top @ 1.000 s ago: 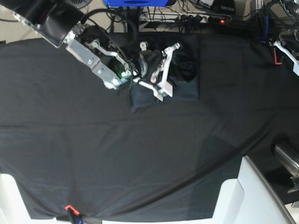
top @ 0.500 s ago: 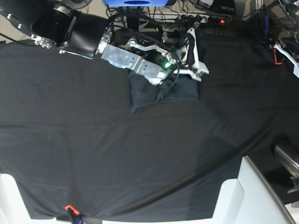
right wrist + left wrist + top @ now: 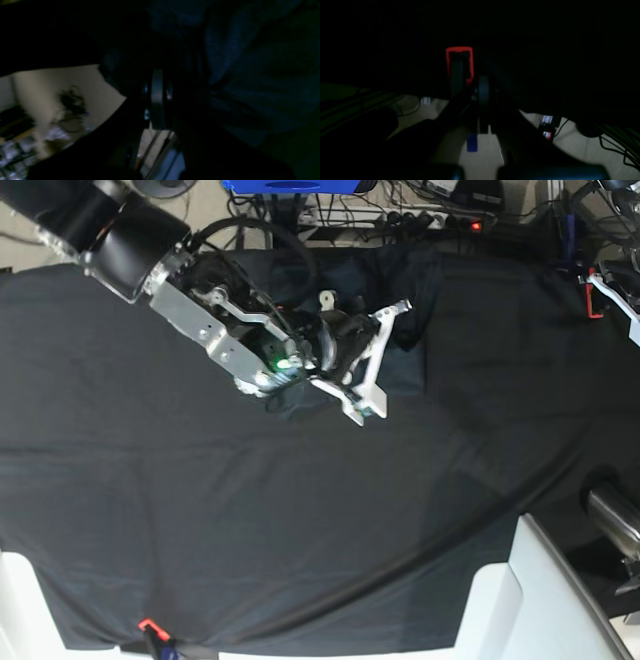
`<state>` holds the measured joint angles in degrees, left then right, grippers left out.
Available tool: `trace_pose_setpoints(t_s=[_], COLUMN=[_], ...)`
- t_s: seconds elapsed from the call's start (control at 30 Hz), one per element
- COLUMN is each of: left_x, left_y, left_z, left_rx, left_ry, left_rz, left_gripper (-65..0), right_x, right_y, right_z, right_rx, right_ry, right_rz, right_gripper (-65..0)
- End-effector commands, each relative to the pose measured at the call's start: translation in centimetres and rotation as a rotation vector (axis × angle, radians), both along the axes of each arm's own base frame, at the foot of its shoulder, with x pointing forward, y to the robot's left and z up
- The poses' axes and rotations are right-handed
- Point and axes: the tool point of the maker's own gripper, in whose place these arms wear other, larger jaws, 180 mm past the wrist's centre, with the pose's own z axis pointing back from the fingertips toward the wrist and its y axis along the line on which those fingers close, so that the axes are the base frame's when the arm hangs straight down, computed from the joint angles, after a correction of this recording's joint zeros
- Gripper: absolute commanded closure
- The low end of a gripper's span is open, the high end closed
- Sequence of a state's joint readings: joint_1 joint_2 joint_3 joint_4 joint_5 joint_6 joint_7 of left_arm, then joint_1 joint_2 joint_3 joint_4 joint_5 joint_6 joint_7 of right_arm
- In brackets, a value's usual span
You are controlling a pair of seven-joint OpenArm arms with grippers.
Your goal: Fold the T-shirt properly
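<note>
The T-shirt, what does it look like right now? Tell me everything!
The T-shirt is dark slate-grey, slightly bluish, thin and soft-looking. It lies folded into a small rumpled bundle on the black table cloth, toward the far edge. The right gripper, shut, hangs over it and hides its middle. Whether it pinches any fabric can't be told. Up close, the cloth shows wrinkles.

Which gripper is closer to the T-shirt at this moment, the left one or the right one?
The right. The right gripper is directly over the folded T-shirt at the table's far side; the left gripper sits at the table's edge, far from it.
</note>
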<state>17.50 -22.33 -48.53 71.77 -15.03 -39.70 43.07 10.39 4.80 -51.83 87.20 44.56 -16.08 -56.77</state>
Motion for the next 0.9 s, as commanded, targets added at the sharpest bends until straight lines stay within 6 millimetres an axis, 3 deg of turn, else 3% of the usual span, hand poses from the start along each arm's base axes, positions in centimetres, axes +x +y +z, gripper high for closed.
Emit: trace_pose_setpoints(t_s=[0.0,0.3,0.5,0.73,0.87], left_x=[0.6,0.6,0.6,0.6,0.6], left_y=[0.9,0.9,0.9,0.9,0.9], left_z=[1.2,1.2,1.2,1.2,1.2], left_rx=[0.027,0.027,0.027,0.027,0.026], left_ry=[-0.024,-0.024,-0.024,-0.024,-0.023], left_rz=[-0.012,-0.012,-0.012,-0.012,-0.012], left_gripper=[0.0,0.0,0.0,0.0,0.0], right_x=[0.7,1.2,3.3,5.4,6.3], right_y=[-0.2,-2.3,-3.1,1.1,3.2], right_z=[0.0,-3.2,-3.9,-0.7,-0.3], right_rx=[-0.001,-0.07,-0.102,-0.016,-0.01], right_ry=[-0.005,0.014,-0.01,-0.058,-0.052], right_rz=[-0.019,-0.07,-0.098,-0.084,-0.079], right_gripper=[-0.8,-0.8,-0.8,-0.8,-0.8])
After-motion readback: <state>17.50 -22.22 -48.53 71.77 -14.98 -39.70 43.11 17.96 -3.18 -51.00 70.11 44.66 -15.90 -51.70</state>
